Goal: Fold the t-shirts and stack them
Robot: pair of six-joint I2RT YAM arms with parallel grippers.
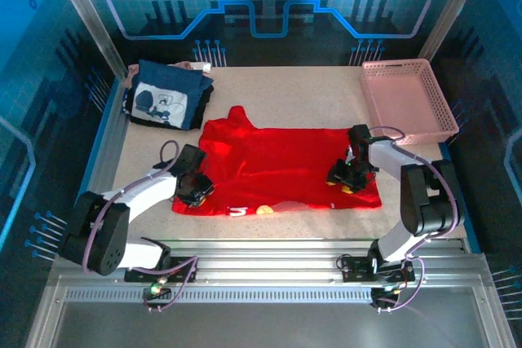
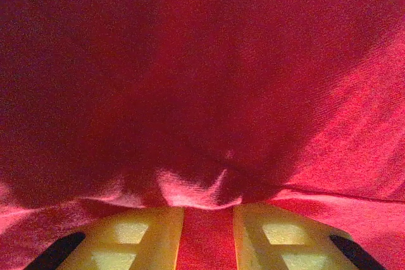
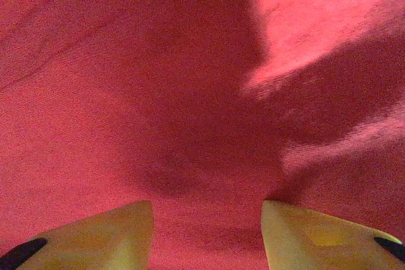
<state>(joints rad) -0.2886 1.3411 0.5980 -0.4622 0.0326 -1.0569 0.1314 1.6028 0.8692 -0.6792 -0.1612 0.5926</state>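
From the top camera, you see the red shirt (image 1: 277, 165) spread across the middle of the worktop (image 1: 294, 91), its body running from 9 to 3 o'clock and one sleeve poking up toward 11. Along its near hem, at 6 o'clock, a small orange patch and a white mark peek out. The navy shirt (image 1: 167, 99) lies folded at the worktop's 10 o'clock corner, white-grey print facing up, almost touching the red one. The pink basket (image 1: 404, 103) sits at 2 o'clock.

Your left pincer (image 1: 196, 193) is down on the red shirt's 8 o'clock corner. Your right pincer (image 1: 347, 178) is down on the cloth near its 4 o'clock corner. From this height you cannot tell how either set of jaws stands.

In the left wrist view, the left pincer (image 2: 207, 210) has its yellow fingers (image 2: 139, 235) drawn close together at 6 o'clock, with a narrow strip of red cloth between them. The red shirt (image 2: 190, 80) puckers into a small ridge right at the tips, but the pincer is not yet pinching that fold.

In the right wrist view, the right pincer (image 3: 207, 207) stands spread, its yellow fingers (image 3: 120, 232) set apart at 7 and 5 o'clock. The red shirt (image 3: 126, 93) lies fairly flat between them, with a lit fold toward 2 o'clock.
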